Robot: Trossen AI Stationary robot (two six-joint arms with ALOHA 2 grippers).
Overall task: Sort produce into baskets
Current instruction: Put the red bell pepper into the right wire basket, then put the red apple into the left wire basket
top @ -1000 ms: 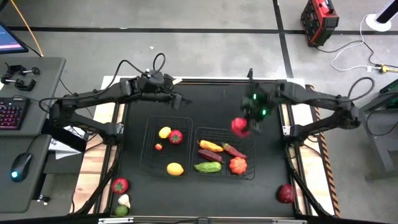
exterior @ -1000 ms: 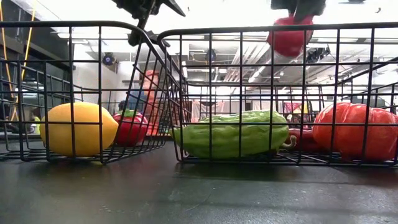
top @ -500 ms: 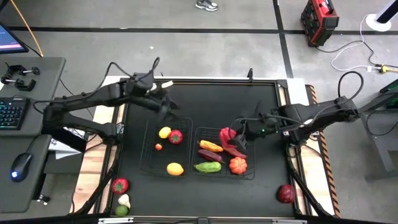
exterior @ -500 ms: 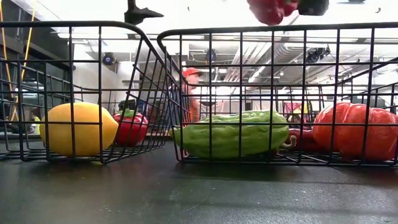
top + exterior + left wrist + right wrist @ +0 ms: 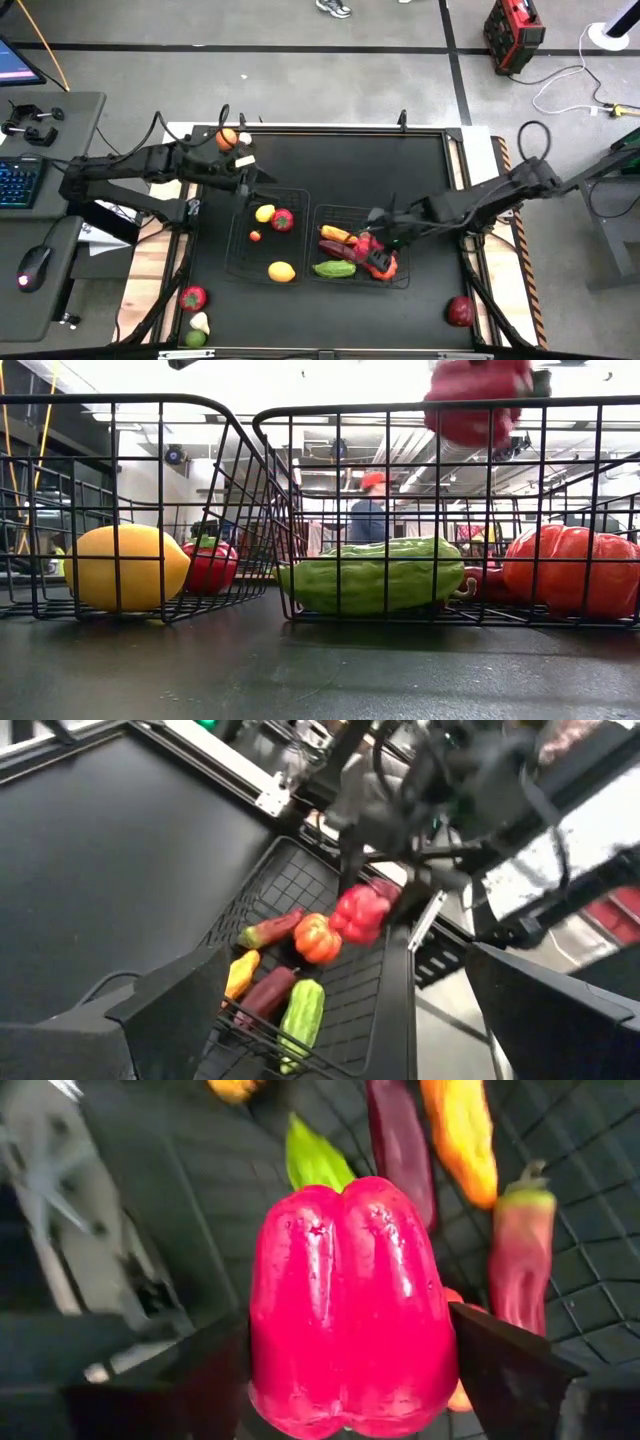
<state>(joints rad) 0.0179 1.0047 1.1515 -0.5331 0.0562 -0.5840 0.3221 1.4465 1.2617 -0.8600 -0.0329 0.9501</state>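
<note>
My right gripper (image 5: 372, 248) is shut on a red bell pepper (image 5: 350, 1300) just above the right wire basket (image 5: 402, 216). In the low view the pepper (image 5: 478, 400) hangs at that basket's rim height. In the basket lie a green cucumber (image 5: 335, 268), an orange pumpkin (image 5: 384, 266), a yellow-orange pepper (image 5: 335, 234) and a dark purple piece. The left basket (image 5: 240, 195) holds two lemons (image 5: 265, 213), a red piece (image 5: 283, 220) and a small red one. My left gripper (image 5: 255, 178) is open and empty by the left basket's far left corner. My right gripper pinches the red bell pepper by its two opposite sides (image 5: 270, 1340) between its two fingers (image 5: 205, 1370). The fingers slant down from the table's right. The pepper is lifted clear over the produce in the right basket.
A red apple (image 5: 460, 311) lies near the front right corner. A red piece (image 5: 193, 297), white garlic (image 5: 200, 322) and a green piece (image 5: 195, 339) lie at the front left. An orange (image 5: 228, 138) sits at the far left. A person (image 5: 372, 510) stands in the room behind.
My right gripper has carried the red pepper from beyond the right basket's far right corner toward the near edge and down, to a spot over that basket. My left gripper has drawn back toward the table's left edge, uncovering the orange at the far left.
</note>
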